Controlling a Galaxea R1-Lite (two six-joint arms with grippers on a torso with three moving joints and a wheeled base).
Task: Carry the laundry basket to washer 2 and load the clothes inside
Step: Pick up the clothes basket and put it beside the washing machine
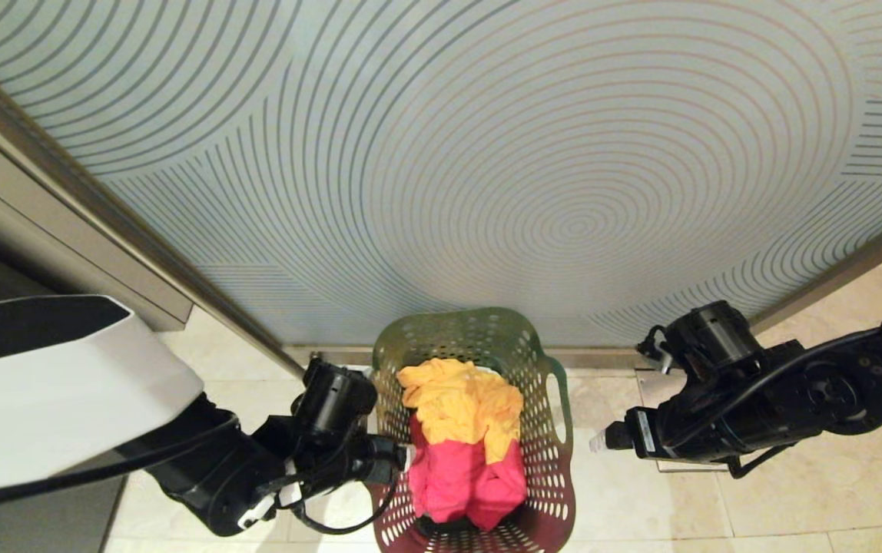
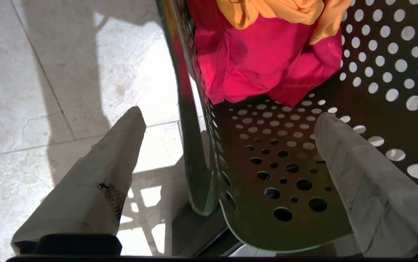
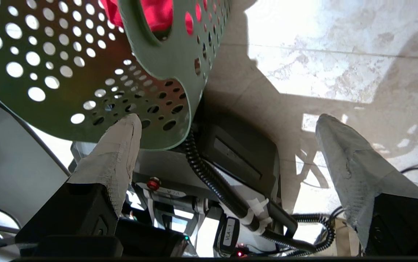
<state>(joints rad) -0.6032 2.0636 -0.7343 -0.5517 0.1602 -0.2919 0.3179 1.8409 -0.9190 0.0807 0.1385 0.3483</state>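
We see the laundry basket standing on the tiled floor, against a frosted glass panel with curved lines. The clothes lie inside it, a yellow-orange garment over a pink-red one. We note the left gripper at the basket's left rim, fingers apart, one outside the wall and one inside. The right gripper hangs just beside the right handle, fingers spread wide, holding nothing.
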